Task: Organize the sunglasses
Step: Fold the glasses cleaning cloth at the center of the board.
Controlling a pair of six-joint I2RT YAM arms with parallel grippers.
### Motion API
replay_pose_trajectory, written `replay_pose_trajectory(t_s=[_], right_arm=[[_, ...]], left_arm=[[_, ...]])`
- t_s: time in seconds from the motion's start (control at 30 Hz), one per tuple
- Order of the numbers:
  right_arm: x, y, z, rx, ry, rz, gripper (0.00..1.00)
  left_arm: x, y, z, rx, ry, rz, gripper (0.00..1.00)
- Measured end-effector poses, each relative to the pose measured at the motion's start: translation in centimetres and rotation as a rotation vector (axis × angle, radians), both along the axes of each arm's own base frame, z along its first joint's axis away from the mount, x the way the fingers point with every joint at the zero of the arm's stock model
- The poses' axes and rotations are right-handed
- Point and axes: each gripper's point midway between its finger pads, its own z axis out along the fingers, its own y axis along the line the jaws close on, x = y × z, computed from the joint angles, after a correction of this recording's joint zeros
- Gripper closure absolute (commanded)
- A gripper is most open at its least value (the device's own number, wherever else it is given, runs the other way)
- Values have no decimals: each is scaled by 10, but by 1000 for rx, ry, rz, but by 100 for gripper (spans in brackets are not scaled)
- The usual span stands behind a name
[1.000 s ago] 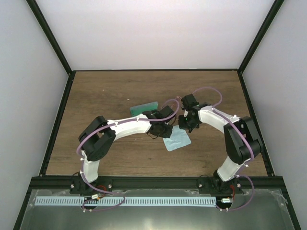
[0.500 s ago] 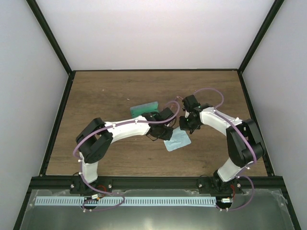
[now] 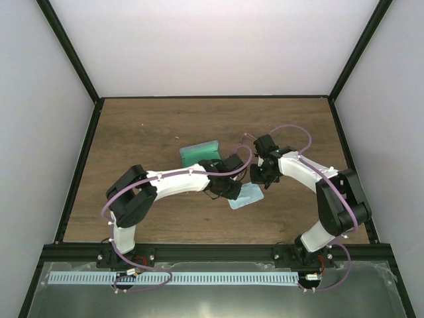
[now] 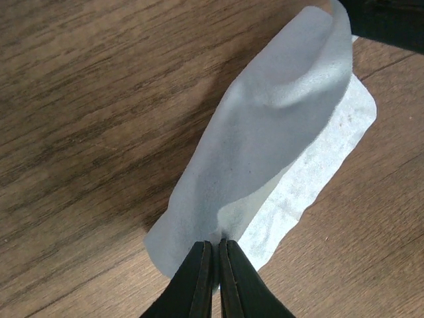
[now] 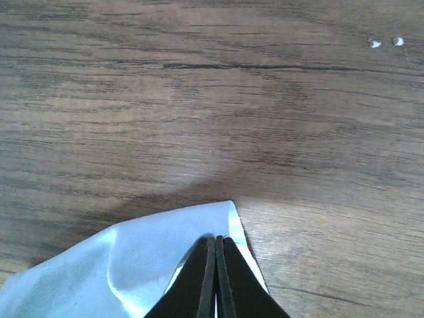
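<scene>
The sunglasses are partly in view behind the grippers. A light-blue cloth [image 3: 246, 197] lies on the wooden table, folded over on itself. My left gripper [image 3: 230, 190] is shut on one edge of the cloth [image 4: 271, 139], lifting a fold above the lower layer. My right gripper [image 3: 260, 176] is shut on a corner of the same cloth [image 5: 126, 271]. In both wrist views the jaws stand pressed together with cloth pinched between them. The two grippers sit close together over the cloth, left one on its left side, right one on its far right.
A teal-blue case [image 3: 199, 154] lies on the table just behind the left wrist. Black frame rails border the wooden table [image 3: 132, 132] on all sides, with white walls beyond. Two small white specks [image 5: 385, 42] mark the wood.
Both grippers have moved toward the near edge, drawing the cloth's far edge over itself. The cloth now looks narrower. The case shows more fully behind the left wrist.
</scene>
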Motion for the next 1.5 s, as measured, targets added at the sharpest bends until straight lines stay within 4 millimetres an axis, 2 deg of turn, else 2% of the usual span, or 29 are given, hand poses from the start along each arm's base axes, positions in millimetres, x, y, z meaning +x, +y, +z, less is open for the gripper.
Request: replay_pose_trajectory(t_s=[0.37,0.7,1.23,1.3,1.4,1.5], right_arm=[[-6,-3,0,-12,19,1,99],[-24,-10,-9,-30,63,-1,99],[-24,-10,-10,-30,65,-3,99],[-24,-10,-10,-30,65,-3,97],[-24,-10,-10,-30,66,-5,87],[-25,-10,-10,-29,67,-7,85]], left_arm=[[-7,-2,-2,3,9,-23,96],[-12,-2,-4,5,21,-48,96],[-25,0,-25,42,63,-89,96],[-25,0,-26,43,64,-90,96],[-25,0,-26,43,63,-91,95],[-25,0,-26,44,63,-93,92]])
